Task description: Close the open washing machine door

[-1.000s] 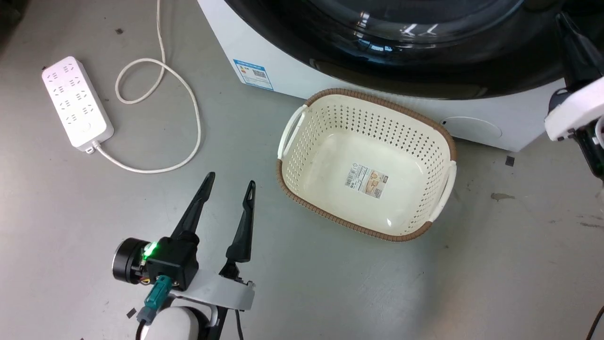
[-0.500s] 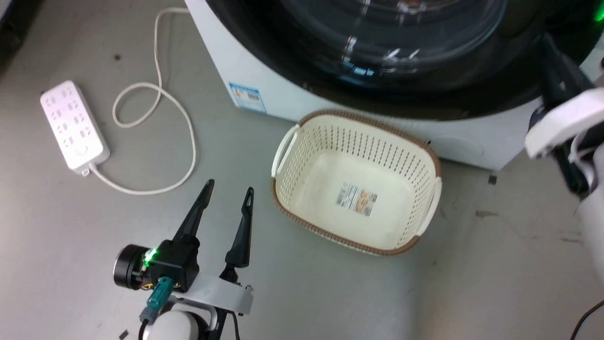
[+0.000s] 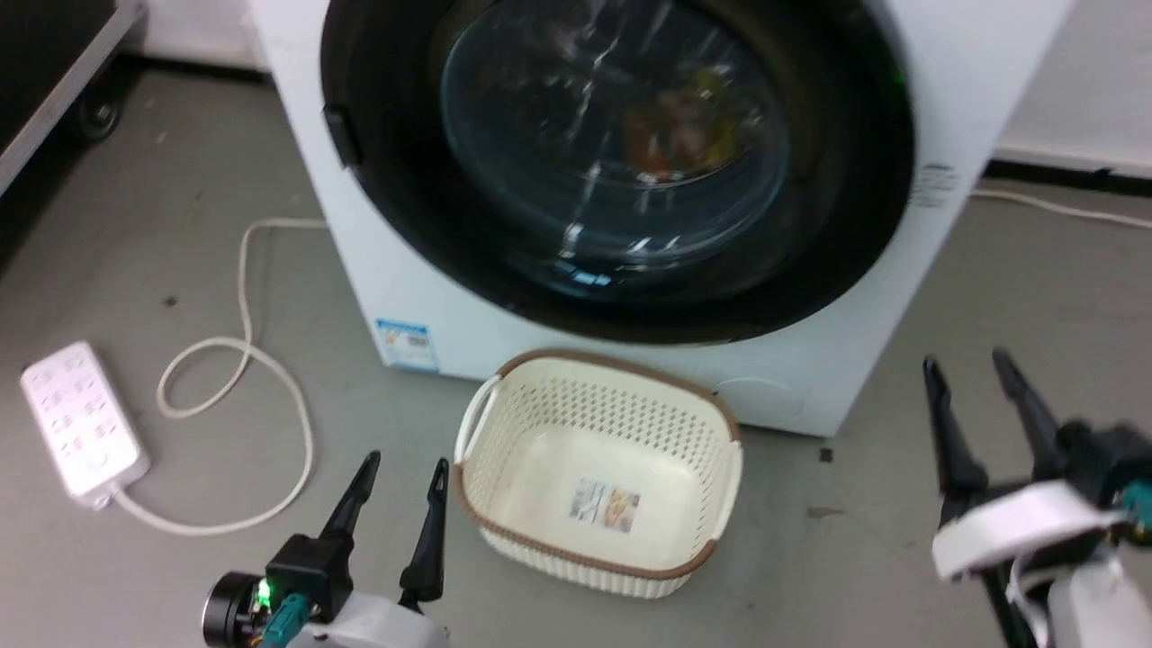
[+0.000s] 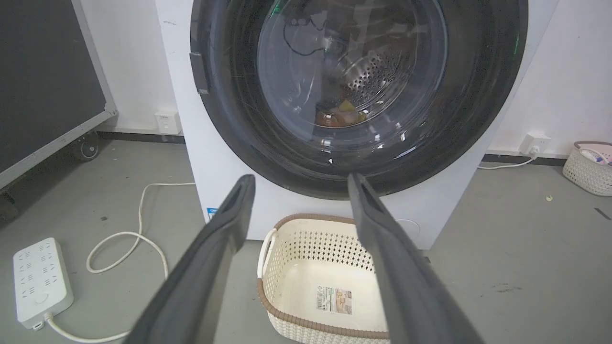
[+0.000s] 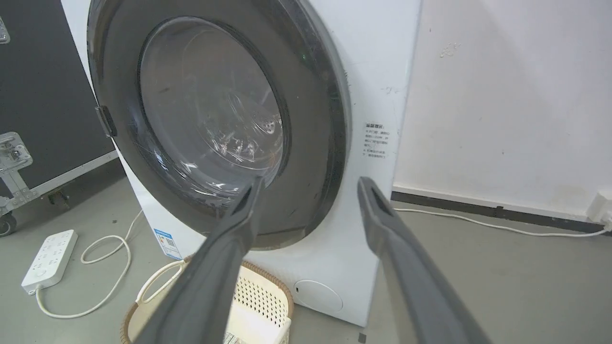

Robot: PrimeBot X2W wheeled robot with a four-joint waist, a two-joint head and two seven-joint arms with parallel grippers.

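The washing machine door [image 3: 837,189] sat at the front of the white washer [image 3: 972,81], lying flat against its face as far as the views showed, with its glass window [image 3: 621,135] facing straight out toward the robot. Being round, it had no long axis; a small dark latch tab [image 3: 337,135] stood on its left edge. Through the glass in the left wrist view, something orange and yellowish [image 4: 340,114] lay in the perforated steel drum [image 4: 377,71]. A blue-and-white sticker [image 3: 407,344] was at the washer's lower left corner, and a block of small grey print [image 5: 376,141] sat beside the door's right edge; neither could be read. On the grey floor just in front stood a cream perforated laundry basket [image 3: 612,423] with a brown rim, with a barcoded label [image 3: 605,504] on its bottom, the text too small to read. A white power strip [image 3: 83,418] with a looped cord [image 3: 270,387] lay to the left. The left gripper [image 3: 406,461] and the right gripper [image 3: 965,360] hovered low, well apart from the door, each with fingers spread and holding nothing.
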